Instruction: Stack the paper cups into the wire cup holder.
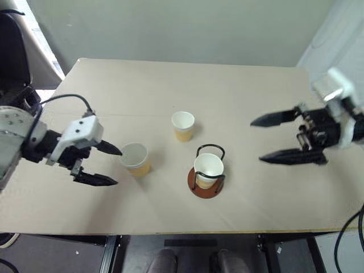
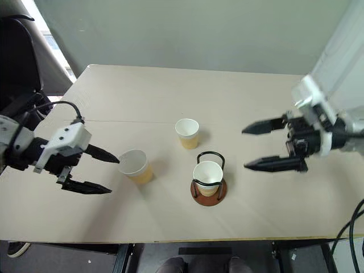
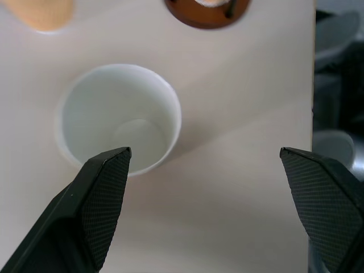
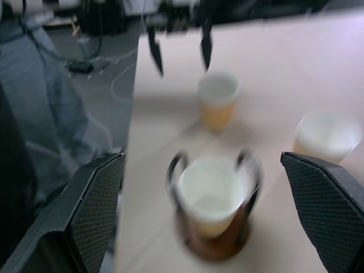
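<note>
One paper cup (image 1: 209,169) stands inside the wire cup holder (image 1: 198,185), a reddish-brown disc with black wire arches, near the table's front middle. A second cup (image 1: 183,125) stands upright just behind it. A third cup (image 1: 135,158) stands to the holder's left. My left gripper (image 1: 118,167) is open beside this third cup, its upper fingertip close to the rim; the left wrist view looks down into that cup (image 3: 118,116). My right gripper (image 1: 256,141) hangs open and empty above the table, right of the holder, and faces the holder (image 4: 211,199).
The beige table (image 1: 256,91) carries the cups and the holder. A dark chair (image 1: 12,51) stands off the back left corner. Cables trail from both arms. The front edge runs just below the holder.
</note>
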`<state>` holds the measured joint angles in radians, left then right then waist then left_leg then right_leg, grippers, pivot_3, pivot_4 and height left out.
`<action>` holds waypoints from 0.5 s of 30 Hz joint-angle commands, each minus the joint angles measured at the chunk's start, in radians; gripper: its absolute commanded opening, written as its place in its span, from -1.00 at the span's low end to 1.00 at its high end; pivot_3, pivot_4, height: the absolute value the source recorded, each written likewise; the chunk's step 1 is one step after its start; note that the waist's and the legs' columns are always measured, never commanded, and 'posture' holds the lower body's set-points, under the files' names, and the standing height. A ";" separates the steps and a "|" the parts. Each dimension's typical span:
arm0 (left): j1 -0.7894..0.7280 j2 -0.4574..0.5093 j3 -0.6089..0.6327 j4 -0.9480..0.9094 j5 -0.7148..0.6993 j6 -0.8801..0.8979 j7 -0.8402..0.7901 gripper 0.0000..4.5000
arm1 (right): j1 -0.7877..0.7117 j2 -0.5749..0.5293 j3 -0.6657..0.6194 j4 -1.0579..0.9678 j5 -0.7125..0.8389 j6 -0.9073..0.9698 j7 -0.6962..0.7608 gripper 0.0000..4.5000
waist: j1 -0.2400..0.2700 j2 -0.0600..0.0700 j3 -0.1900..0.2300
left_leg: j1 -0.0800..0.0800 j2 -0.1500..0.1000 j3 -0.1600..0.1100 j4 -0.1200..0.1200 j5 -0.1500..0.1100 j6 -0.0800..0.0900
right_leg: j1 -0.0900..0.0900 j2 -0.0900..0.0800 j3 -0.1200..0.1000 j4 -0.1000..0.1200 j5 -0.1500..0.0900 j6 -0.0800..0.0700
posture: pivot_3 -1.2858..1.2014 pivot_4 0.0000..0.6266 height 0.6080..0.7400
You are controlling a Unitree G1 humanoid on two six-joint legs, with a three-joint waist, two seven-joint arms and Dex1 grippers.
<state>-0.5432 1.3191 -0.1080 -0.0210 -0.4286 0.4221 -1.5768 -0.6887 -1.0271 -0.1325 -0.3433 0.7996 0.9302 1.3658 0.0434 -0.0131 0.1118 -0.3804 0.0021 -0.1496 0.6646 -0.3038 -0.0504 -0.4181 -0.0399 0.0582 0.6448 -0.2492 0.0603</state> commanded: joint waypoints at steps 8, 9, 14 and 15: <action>-0.063 -0.060 -0.085 0.013 0.114 -0.076 -0.038 1.00 | 0.076 0.006 -0.165 -0.065 0.135 0.009 -0.139 0.99 | -0.004 0.000 0.000 | 0.001 0.000 0.000 0.000 0.000 -0.001 | 0.000 0.000 0.000 0.001 0.000 0.000 | 0.03 -0.52 1.00; -0.065 -0.065 -0.091 0.012 0.125 -0.080 -0.038 1.00 | 0.093 0.007 -0.188 -0.069 0.149 0.010 -0.155 0.99 | -0.004 0.000 0.000 | 0.000 0.000 0.000 -0.001 0.000 0.000 | 0.000 0.000 0.000 0.001 0.000 0.000 | 0.03 -0.52 1.00; -0.082 -0.096 -0.122 0.021 0.169 -0.096 -0.037 0.62 | 0.184 0.012 -0.321 -0.088 0.248 0.033 -0.231 1.00 | -0.002 0.000 0.000 | -0.001 0.000 -0.001 -0.001 0.000 0.000 | 0.000 0.000 -0.001 0.001 0.000 0.001 | 0.03 -0.52 1.00; -0.089 -0.100 -0.126 0.024 0.168 -0.094 -0.038 0.46 | 0.196 0.009 -0.337 -0.092 0.264 0.035 -0.241 1.00 | -0.001 0.000 0.000 | -0.001 0.000 -0.001 0.000 0.000 0.000 | 0.000 0.000 -0.001 0.000 0.000 0.001 | 0.03 -0.52 1.00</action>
<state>-0.6057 1.2175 -0.2443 0.0049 -0.2665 0.3420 -1.5787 -0.4935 -1.0037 -0.4027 -0.4065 1.0192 0.9630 1.1434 0.0425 -0.0132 0.1117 -0.3814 0.0018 -0.1509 0.6642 -0.3035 -0.0508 -0.4180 -0.0399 0.0574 0.6452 -0.2488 0.0610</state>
